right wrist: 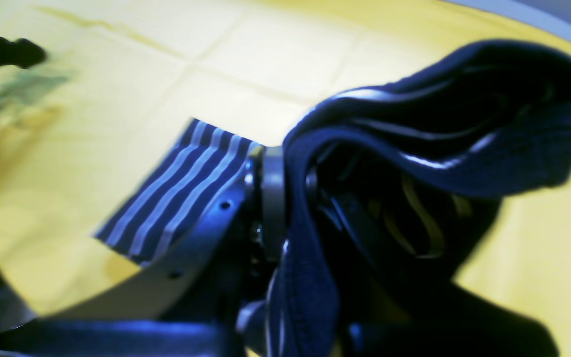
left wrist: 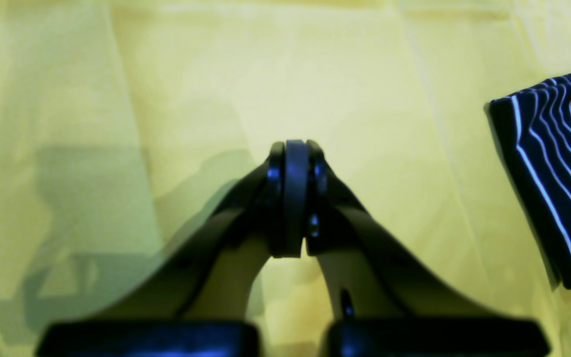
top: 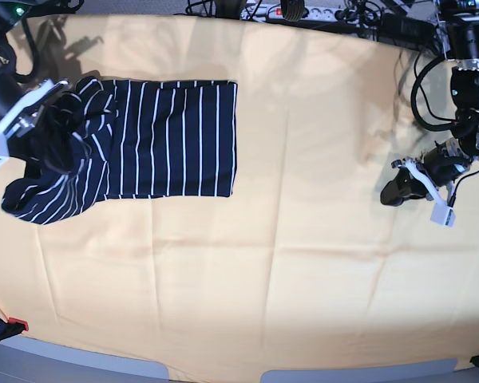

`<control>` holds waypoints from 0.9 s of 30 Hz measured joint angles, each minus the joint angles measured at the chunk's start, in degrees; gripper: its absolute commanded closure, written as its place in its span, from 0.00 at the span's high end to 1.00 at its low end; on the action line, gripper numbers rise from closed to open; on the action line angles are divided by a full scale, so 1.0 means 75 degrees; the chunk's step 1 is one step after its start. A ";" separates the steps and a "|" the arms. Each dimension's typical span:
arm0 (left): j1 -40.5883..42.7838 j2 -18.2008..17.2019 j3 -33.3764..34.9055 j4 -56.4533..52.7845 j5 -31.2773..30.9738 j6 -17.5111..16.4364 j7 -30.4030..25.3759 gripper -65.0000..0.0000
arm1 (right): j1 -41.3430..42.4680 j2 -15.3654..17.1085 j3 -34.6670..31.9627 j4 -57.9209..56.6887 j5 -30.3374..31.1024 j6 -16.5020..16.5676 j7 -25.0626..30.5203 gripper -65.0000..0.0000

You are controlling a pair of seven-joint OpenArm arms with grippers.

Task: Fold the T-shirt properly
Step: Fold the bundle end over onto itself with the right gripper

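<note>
The T-shirt [top: 172, 140], dark navy with thin white stripes, lies at the table's far left in the base view. Its right part is flat and its left end is bunched and lifted. My right gripper [top: 52, 112] is shut on that bunched end. In the right wrist view the cloth [right wrist: 439, 124] drapes over the right gripper [right wrist: 285, 193], with a flat striped part [right wrist: 181, 193] beyond it. My left gripper [top: 389, 194] hovers far to the right, away from the shirt. In the left wrist view the left gripper [left wrist: 294, 198] is shut on nothing, with a shirt edge [left wrist: 553, 173] at the frame's right.
A yellow cloth [top: 303, 239] with fold creases covers the table. Cables and a power strip [top: 303, 12] run along the back edge. A red clamp [top: 14, 323] sits at the front left corner. The grey table rim [top: 104, 363] shows along the front.
</note>
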 measured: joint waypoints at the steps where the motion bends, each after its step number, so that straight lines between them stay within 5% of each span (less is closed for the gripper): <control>1: 0.0029 0.0000 0.0000 0.0000 0.0000 -0.0003 0.0003 0.00 | 0.0000 -0.0152 -0.0230 0.0000 -0.0006 0.0000 -0.0003 0.00; 6: 0.0099 0.0020 0.0003 0.0000 0.0017 0.0000 0.0006 0.00 | 0.0035 -0.0685 -0.1833 0.0000 -0.0096 0.0000 0.0009 0.00; 14: 0.0099 0.0020 0.0003 0.0000 0.0023 -0.0003 0.0076 0.00 | 0.0047 -0.0752 -0.3742 -0.0006 -0.1781 0.0020 0.1029 0.00; 27: 0.0099 0.0023 0.0000 0.0000 0.0017 -0.0003 0.0122 0.00 | 0.0143 -0.1005 -0.5386 -0.0466 -0.2792 0.0023 0.1445 0.00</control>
